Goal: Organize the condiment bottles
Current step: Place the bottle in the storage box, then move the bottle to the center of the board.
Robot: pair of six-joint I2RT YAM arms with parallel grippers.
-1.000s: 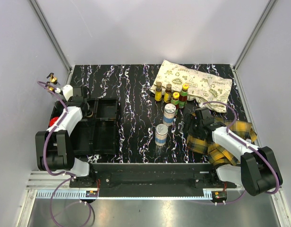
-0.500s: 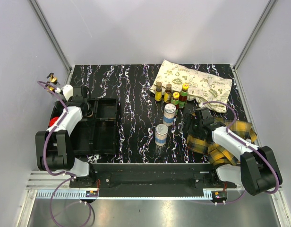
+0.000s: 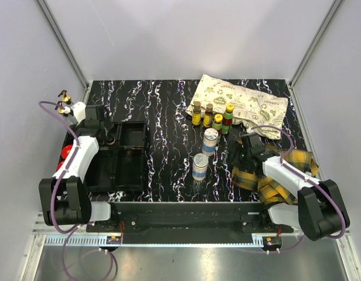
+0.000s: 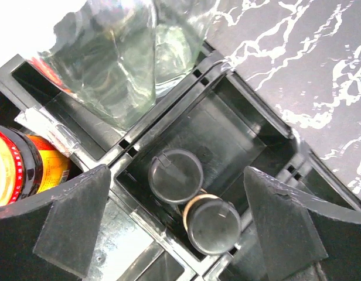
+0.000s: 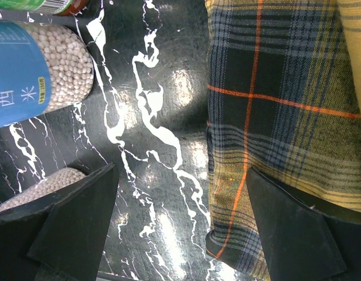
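My left gripper (image 4: 177,173) (image 3: 104,129) hangs open over the black tray (image 3: 129,170), above a back compartment. Two tiny dark-capped bottles (image 4: 176,175) (image 4: 214,227) (image 3: 112,140) stand there side by side, free of the fingers. Two clear glass bottles fill the neighbouring compartment, and a red-lidded jar (image 4: 13,170) (image 3: 65,152) sits at the tray's left. Yellow and green sauce bottles (image 3: 211,117) cluster at the back right. Two blue-white shakers (image 3: 210,141) (image 3: 200,166) stand mid-table. My right gripper (image 5: 180,171) (image 3: 239,153) is open and empty, low over the table beside a shaker (image 5: 37,70).
A yellow plaid cloth (image 5: 286,117) (image 3: 280,172) lies under my right arm. A printed cream bag (image 3: 239,104) lies at the back right behind the sauce bottles. Two gold-capped bottles (image 3: 64,100) sit in the back left of the tray.
My left gripper has opened wide and drawn back slightly, leaving a tiny dark bottle standing in the tray compartment. The right arm has not moved.
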